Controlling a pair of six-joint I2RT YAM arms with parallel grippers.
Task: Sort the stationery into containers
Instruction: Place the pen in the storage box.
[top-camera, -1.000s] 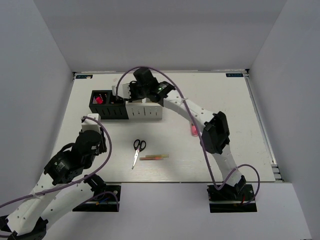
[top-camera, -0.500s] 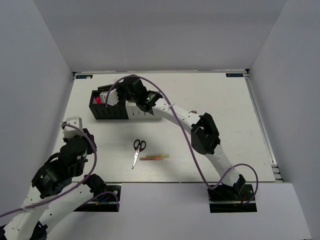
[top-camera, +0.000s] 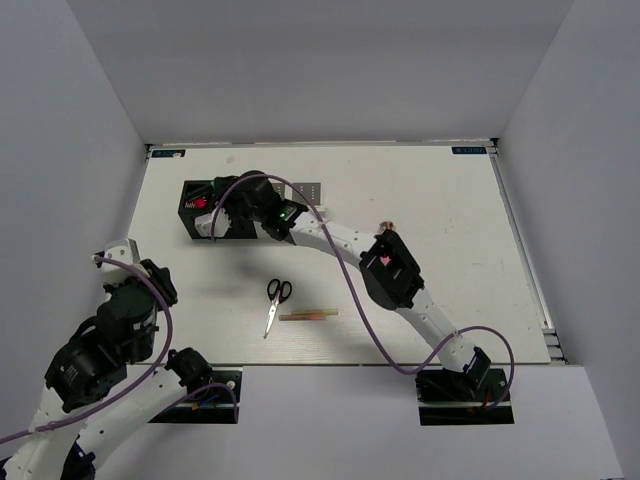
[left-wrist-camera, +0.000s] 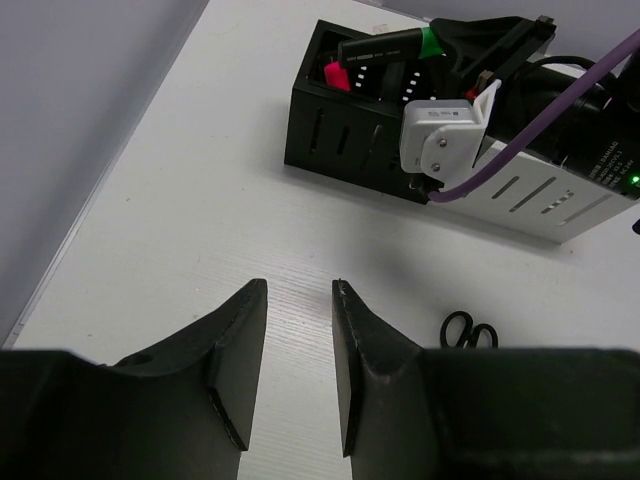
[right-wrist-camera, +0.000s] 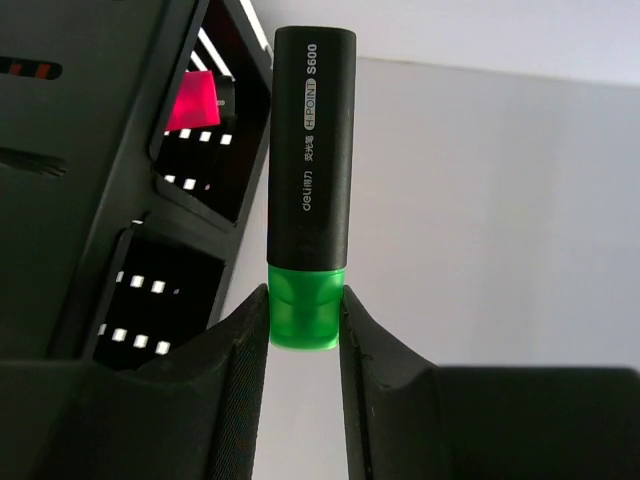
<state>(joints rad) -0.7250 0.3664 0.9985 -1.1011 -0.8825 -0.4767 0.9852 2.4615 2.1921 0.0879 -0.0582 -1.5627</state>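
My right gripper (right-wrist-camera: 305, 300) is shut on the green cap of a black highlighter (right-wrist-camera: 310, 150). It holds it over the leftmost black cube (top-camera: 197, 222) of the container row; the highlighter also shows in the left wrist view (left-wrist-camera: 390, 45). A pink-capped highlighter (right-wrist-camera: 195, 100) lies inside that cube. The white cubes (left-wrist-camera: 540, 200) are partly hidden by the right arm. The scissors (top-camera: 275, 300) and the yellow-orange sticks (top-camera: 308, 315) lie on the table in front. My left gripper (left-wrist-camera: 298, 290) is open and empty, high at the near left (top-camera: 112, 255). The pink tube is mostly hidden under the right arm's elbow.
The right arm (top-camera: 390, 270) stretches diagonally across the table from its base to the cubes. A grey side wall (left-wrist-camera: 90, 120) runs close along the table's left edge. The scissors' handles show in the left wrist view (left-wrist-camera: 468, 330).
My right gripper has carried the green highlighter left along the row, from the white cubes to over the leftmost black cube. My left arm has drawn back up and left, away from the cubes.
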